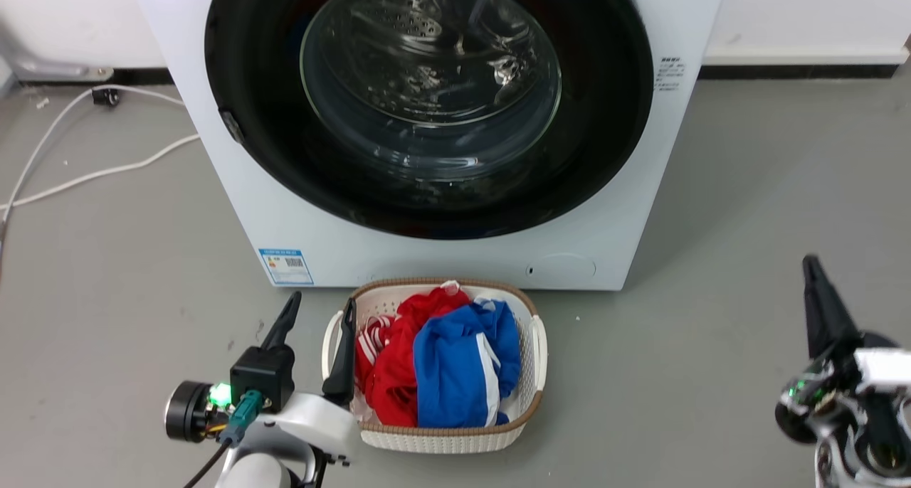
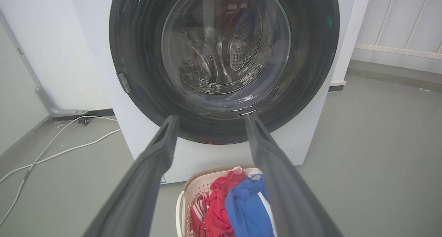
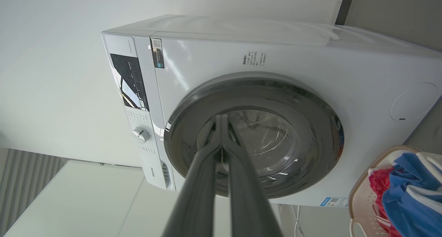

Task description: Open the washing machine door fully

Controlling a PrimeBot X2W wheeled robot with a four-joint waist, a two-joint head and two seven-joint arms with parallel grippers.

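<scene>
The washer [image 1: 441,264] stands at 12 o'clock in the head view, its door [image 1: 430,82] shut flush against the front. The basket [image 1: 441,439] of clothes [image 1: 455,360] sits at 6, just before it. The left gripper [image 1: 322,300], at 7 beside the basket, is spread wide and empty. The right gripper [image 1: 809,264], at 4, well apart, has its fingers pressed together, holding nothing.
</scene>
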